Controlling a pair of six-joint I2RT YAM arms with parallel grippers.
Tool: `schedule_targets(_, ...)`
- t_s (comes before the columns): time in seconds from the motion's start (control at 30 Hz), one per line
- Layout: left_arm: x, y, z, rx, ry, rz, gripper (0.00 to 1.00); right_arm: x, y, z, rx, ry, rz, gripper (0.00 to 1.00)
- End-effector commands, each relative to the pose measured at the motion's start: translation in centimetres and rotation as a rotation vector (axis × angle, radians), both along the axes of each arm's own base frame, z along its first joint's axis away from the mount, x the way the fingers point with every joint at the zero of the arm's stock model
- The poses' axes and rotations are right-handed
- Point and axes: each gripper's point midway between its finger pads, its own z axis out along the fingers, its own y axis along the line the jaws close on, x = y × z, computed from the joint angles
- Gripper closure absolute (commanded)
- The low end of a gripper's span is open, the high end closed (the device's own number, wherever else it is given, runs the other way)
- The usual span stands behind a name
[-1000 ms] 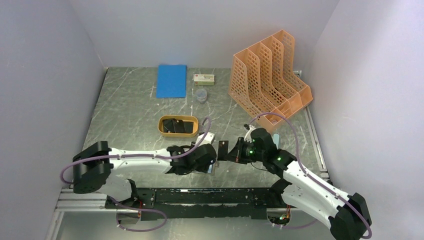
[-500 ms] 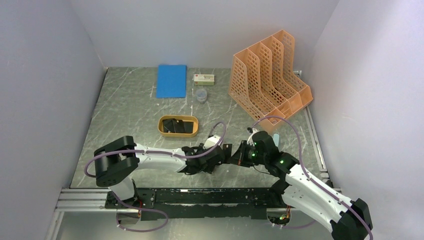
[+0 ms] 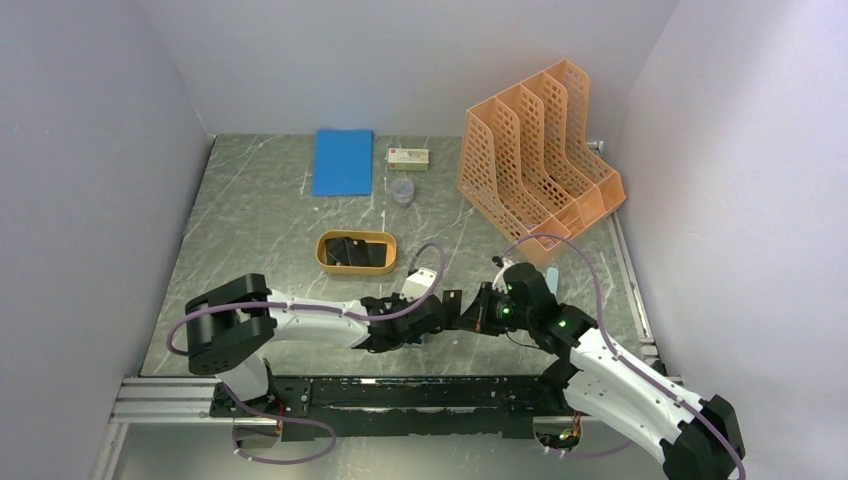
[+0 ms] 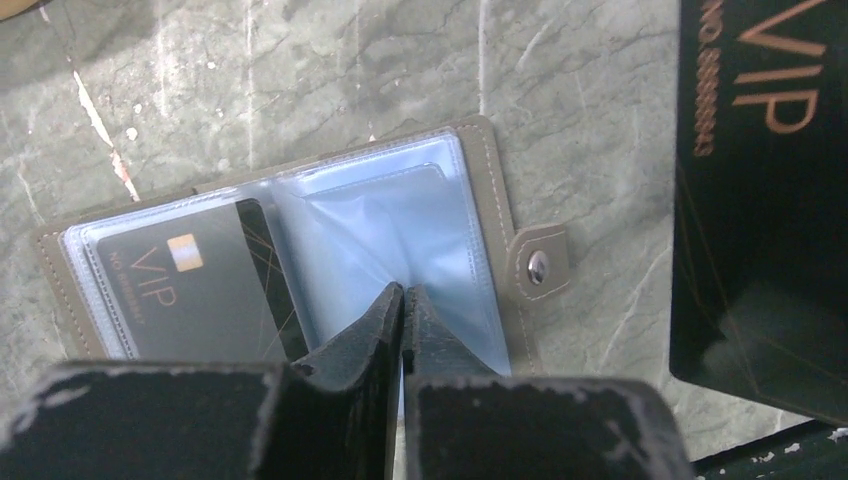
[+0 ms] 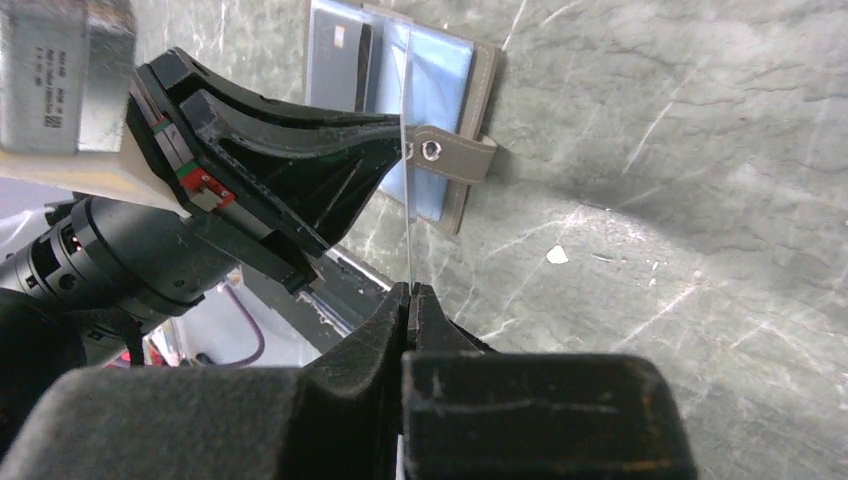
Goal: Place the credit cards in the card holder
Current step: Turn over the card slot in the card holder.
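The grey-brown card holder (image 4: 492,190) lies open on the table, its clear bluish sleeves facing up. One black VIP credit card (image 4: 180,290) sits in the left sleeve. My left gripper (image 4: 402,290) is shut, pinching the right plastic sleeve, which tents up to the fingertips. My right gripper (image 5: 410,290) is shut on another black credit card (image 4: 760,200), held upright just right of the holder and seen edge-on (image 5: 408,200) in the right wrist view. More dark cards (image 3: 355,252) lie in the orange oval tray (image 3: 322,262).
An orange perforated file rack (image 3: 535,150) stands at the back right. A blue notebook (image 3: 342,162), a small box (image 3: 408,156) and a clear cup (image 3: 402,190) sit at the back. The two grippers nearly meet (image 3: 455,305) near the table's front edge.
My left gripper has reached right over the holder and closed from open onto the plastic sleeve. The right gripper has kept its card and shifted only slightly.
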Motion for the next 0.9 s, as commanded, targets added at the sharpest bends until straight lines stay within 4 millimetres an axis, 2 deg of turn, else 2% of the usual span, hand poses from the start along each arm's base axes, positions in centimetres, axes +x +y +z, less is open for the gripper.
schedule_targets(0.0,-1.5,4.7,-2.7,0.134,0.056,0.039,0.95,-1.2,1.3,-0.1,0.047,0.028,0.092,1.0)
schedule_targets(0.23,-1.2,4.4,-0.7,0.029,0.03,0.081,0.95,-2.9,3.0,-0.3,0.101,0.075,0.212,1.0)
schedule_targets(0.43,-0.8,3.8,1.5,-0.096,0.025,0.1,0.95,-4.0,3.7,-1.2,0.117,0.125,0.259,1.0)
schedule_targets(0.87,-1.1,3.0,2.9,-0.216,0.065,0.105,0.95,-4.3,5.7,-0.5,0.144,0.089,0.319,1.0)
